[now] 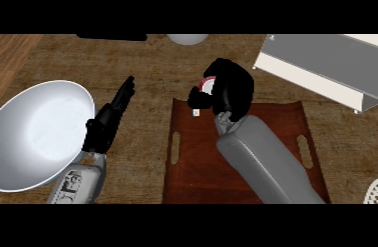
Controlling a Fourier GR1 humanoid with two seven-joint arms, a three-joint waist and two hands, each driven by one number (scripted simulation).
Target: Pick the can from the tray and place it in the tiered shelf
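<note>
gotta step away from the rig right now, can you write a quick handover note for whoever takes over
Right hand: curled round the can at the far end of the tray; only a sliver of the can's red and white top shows past the fingers. Whether it has left the tray cannot be told.
Left hand: open, fingers straight, holding nothing, beside the large white plate.
Tiered shelf: far right of the counter, no can in it.
Done: the right hand is round the can.
Left: grip it firmly, carry it right and away to the shelf, set it on a tier, release.
</note>
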